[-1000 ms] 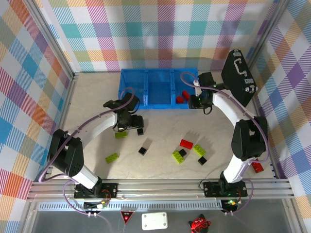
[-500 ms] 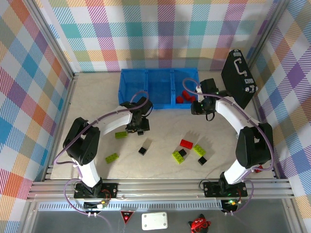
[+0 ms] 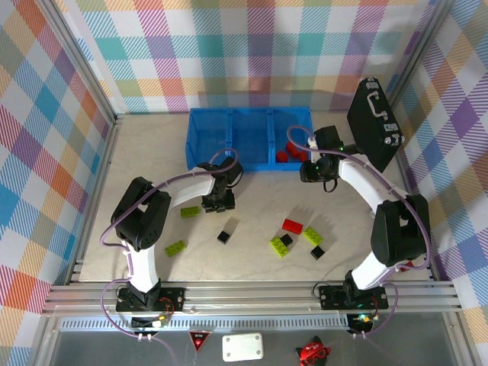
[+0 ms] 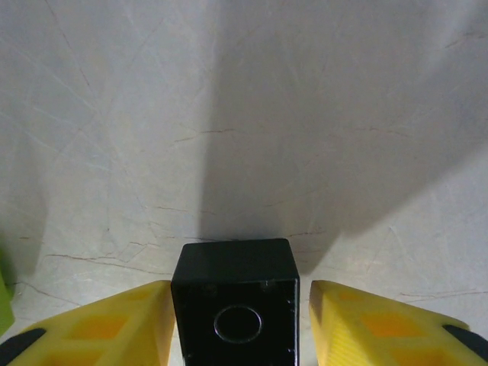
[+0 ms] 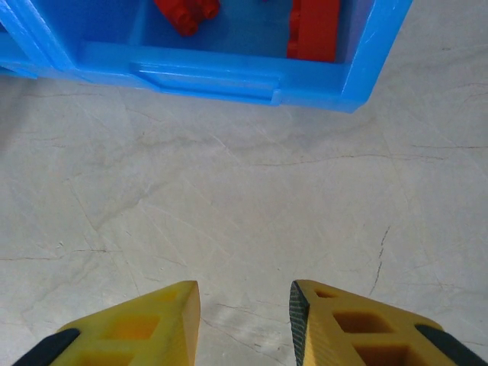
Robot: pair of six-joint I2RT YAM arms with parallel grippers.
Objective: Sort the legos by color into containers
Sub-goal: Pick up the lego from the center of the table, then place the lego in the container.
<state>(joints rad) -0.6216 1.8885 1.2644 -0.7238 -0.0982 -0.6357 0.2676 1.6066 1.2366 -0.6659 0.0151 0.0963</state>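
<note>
**Left jaws straddling a black cube, bin just beyond**

The left gripper is standing over the table in front of the blue bin, with a black cube sitting between its yellow fingers. In the left wrist view one finger is lying against the cube's side while a thin gap is showing on the other. The grip is not made yet. The cube is resting stud-up on the table. Being square, it has no long axis to line up with.

The bin is lying straight beyond this gripper, toward the far wall, and the right arm is the nearer one to it. The left and middle compartments are looking empty, so either could probably take black. The bare table between is giving free room. The bin's front wall is the one edge to clear, so a lift before travel seems needed. A lime-green brick is lying just beside the gripper on its left, apart from the cube.

The right gripper is hovering with fingers slightly parted and nothing between them. It is sitting just in front of the right compartment, where red bricks are lying.
</note>
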